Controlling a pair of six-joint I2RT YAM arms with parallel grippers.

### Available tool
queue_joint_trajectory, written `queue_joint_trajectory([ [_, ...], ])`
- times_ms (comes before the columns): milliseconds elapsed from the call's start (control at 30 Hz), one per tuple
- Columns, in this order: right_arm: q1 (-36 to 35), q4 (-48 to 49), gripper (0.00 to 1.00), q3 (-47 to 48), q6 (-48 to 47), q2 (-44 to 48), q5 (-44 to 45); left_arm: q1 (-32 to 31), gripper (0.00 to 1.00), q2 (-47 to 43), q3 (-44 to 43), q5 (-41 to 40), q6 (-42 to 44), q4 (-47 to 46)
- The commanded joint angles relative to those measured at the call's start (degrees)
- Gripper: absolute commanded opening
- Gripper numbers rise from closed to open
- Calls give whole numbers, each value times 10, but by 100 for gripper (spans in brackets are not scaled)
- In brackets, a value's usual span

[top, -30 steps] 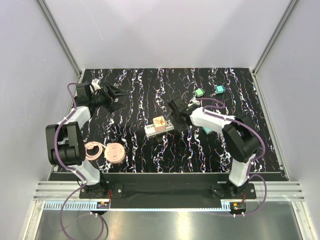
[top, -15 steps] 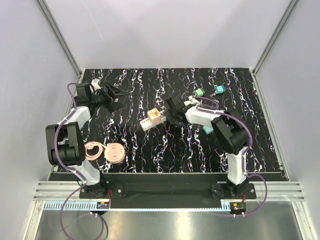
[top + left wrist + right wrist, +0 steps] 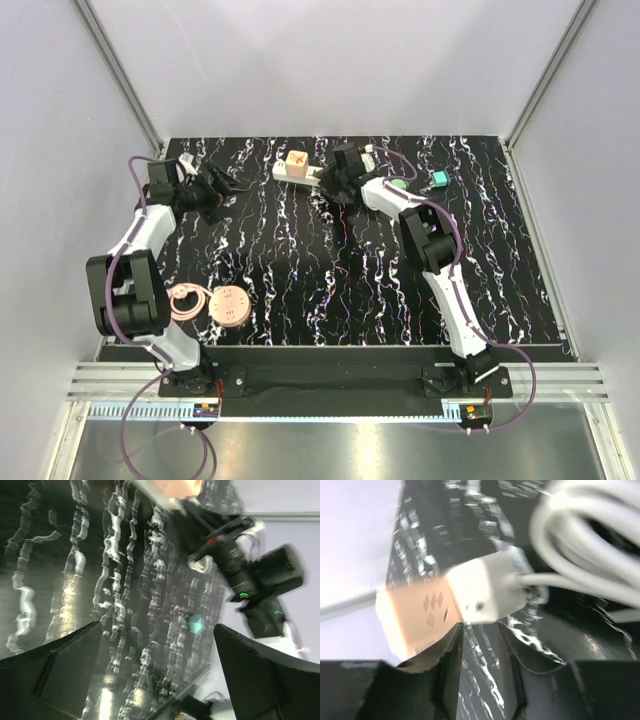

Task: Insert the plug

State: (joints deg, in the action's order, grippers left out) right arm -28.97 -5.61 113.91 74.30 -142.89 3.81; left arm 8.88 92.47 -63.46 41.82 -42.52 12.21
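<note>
A white power strip (image 3: 290, 172) with an orange plug block (image 3: 296, 162) on it sits high at the far middle of the black marbled table. My right gripper (image 3: 328, 180) is partly open at its right end. In the right wrist view the strip's end (image 3: 485, 592) sits at the tips of my gripper (image 3: 485, 640), with the orange block (image 3: 415, 617) to the left and its coiled white cable (image 3: 590, 535) above right. My left gripper (image 3: 232, 190) is open and empty at the far left, pointing at the strip. In the left wrist view its gripper (image 3: 165, 680) frames table and a teal block.
A green block (image 3: 398, 186) and a teal block (image 3: 438, 179) lie far right. A pink round disc (image 3: 229, 305) and a pink ring (image 3: 187, 302) lie near left by the left arm's base. The left wrist view shows the right arm (image 3: 240, 570) and a teal block (image 3: 196, 623).
My right gripper has carried the power strip with the orange block from the table's middle to the far edge and leftward. The left gripper has shifted slightly.
</note>
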Motion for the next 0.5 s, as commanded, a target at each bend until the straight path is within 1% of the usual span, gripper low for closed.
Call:
queue_joint_trajectory([
  [0,5,21,42,58,-113,32,-95,-14,99,-73,-66,-140,111,118],
  [33,5,20,43,51,-130,44,-106,-20,99,-88,-62,-204,116,140],
  [67,5,21,47,24,-143,59,-121,-20,99,-105,-55,-239,109,144],
  [100,5,22,49,7,-167,93,-124,-20,99,-142,-34,-272,98,146],
  [133,6,23,50,-11,-176,111,-127,-18,99,-161,-21,-327,88,149],
  [200,5,30,55,-68,-202,159,-137,-8,99,-203,7,-351,52,160],
  [233,4,38,56,-89,-209,176,-142,10,99,-213,11,-364,33,187],
  [267,5,44,57,-131,-214,210,-151,20,99,-220,15,-365,27,204],
  [300,4,46,57,-152,-226,228,-154,38,99,-221,9,-365,25,224],
  [333,4,51,57,-175,-232,247,-155,49,99,-216,4,-355,22,270],
  [367,4,51,58,-220,-238,268,-147,61,99,-209,0,-337,20,287],
  [400,4,50,58,-246,-245,311,-140,85,99,-195,6,-313,16,301],
  [433,4,70,59,-298,-250,334,-124,96,99,-187,14,-258,-2,318],
  [467,4,79,59,-326,-253,359,-119,104,99,-179,26,-237,-11,326],
])
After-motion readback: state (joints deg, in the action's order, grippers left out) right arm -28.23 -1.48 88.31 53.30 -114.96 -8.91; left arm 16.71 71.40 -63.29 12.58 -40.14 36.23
